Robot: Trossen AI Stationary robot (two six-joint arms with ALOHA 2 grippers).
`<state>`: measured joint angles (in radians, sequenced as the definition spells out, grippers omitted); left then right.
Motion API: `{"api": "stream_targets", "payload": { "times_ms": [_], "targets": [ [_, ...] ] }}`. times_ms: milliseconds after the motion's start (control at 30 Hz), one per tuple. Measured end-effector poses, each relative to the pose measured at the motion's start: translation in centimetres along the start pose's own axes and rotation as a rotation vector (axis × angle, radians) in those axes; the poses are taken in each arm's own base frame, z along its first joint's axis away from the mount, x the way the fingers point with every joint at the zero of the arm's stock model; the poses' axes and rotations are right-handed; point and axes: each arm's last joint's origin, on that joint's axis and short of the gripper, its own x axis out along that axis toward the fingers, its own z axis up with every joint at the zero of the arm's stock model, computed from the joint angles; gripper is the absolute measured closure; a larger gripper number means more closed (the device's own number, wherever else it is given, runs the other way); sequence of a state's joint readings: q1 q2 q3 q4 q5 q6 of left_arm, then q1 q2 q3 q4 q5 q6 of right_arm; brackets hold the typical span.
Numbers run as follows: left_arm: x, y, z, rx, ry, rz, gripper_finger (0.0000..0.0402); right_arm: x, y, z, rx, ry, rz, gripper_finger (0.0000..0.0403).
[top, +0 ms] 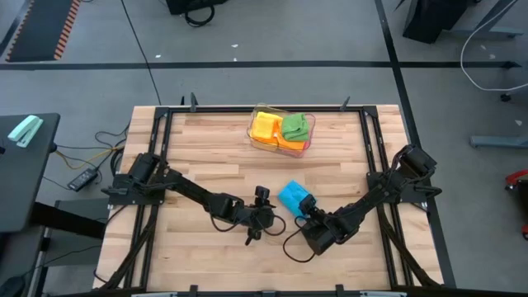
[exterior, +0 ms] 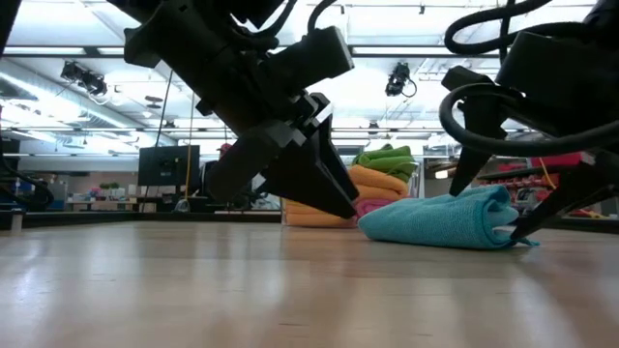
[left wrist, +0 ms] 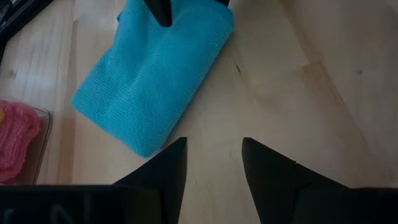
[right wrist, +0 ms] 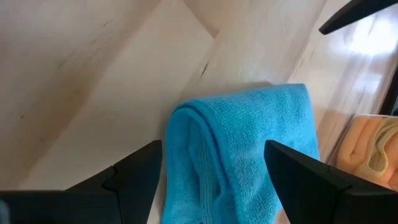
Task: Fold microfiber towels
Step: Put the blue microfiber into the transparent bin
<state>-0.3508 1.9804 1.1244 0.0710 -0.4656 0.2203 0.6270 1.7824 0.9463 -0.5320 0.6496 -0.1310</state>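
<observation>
A blue towel [top: 291, 195] lies folded into a narrow pad on the wooden table, right of centre. My right gripper [right wrist: 211, 168] comes at it from the near right and is open wide, one finger on each side of the pad's near end [right wrist: 205, 155]. My left gripper [left wrist: 214, 155] hovers low just left of the towel, open, with only bare wood between its fingers. Its fingertips point at the towel [left wrist: 155, 81] from a short way off. My right gripper straddles the near, folded end of the blue towel [exterior: 484, 217], slanting down from the near right. The towel lies flat on the table. Whether either finger touches the cloth, I cannot tell.
A clear plastic tray [top: 280, 149] at the far middle of the table holds folded orange [top: 266, 128], green [top: 297, 125] and pink [exterior: 372, 205] towels. Bare wood lies to the left and along the near edge. A dark frame borders the tabletop.
</observation>
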Motion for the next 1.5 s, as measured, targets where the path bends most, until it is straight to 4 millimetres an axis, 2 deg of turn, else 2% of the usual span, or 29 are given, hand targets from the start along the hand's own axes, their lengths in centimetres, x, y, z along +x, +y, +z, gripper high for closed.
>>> {"api": "stream_targets", "payload": {
  "times_ms": [400, 600, 833, 1167, 1333, 1500],
  "targets": [
    [0.0, 0.0, 0.0, 0.001, 0.002, -0.001, 0.024, 0.9, 0.8, -1.6, -0.04, 0.026, -0.045, 0.0111],
    [0.0, 0.0, 0.0, 0.001, 0.001, -0.001, 0.024, 1.7, -0.1, -1.8, -0.079, 0.054, -0.074, 0.0132],
    [0.0, 0.0, 0.0, 0.001, 0.002, -0.001, 0.0239, 2.5, -1.1, -1.8, -0.063, 0.048, -0.007, 0.0194],
    [-0.2, -0.6, -0.2, 0.027, 0.026, -0.016, 0.0239, 2.9, -1.5, -1.6, 0.012, 0.025, 0.021, 0.0355],
    [-0.3, -0.6, -0.8, 0.031, 0.082, -0.026, 0.0246, 2.9, -1.8, -1.6, 0.038, 0.033, -0.019, 0.0374],
    [-1.9, 0.3, -1.4, 0.031, 0.052, -0.024, 0.0275, 2.0, -2.9, -1.1, 0.043, 0.042, -0.098, 0.0375]
  ]
}}
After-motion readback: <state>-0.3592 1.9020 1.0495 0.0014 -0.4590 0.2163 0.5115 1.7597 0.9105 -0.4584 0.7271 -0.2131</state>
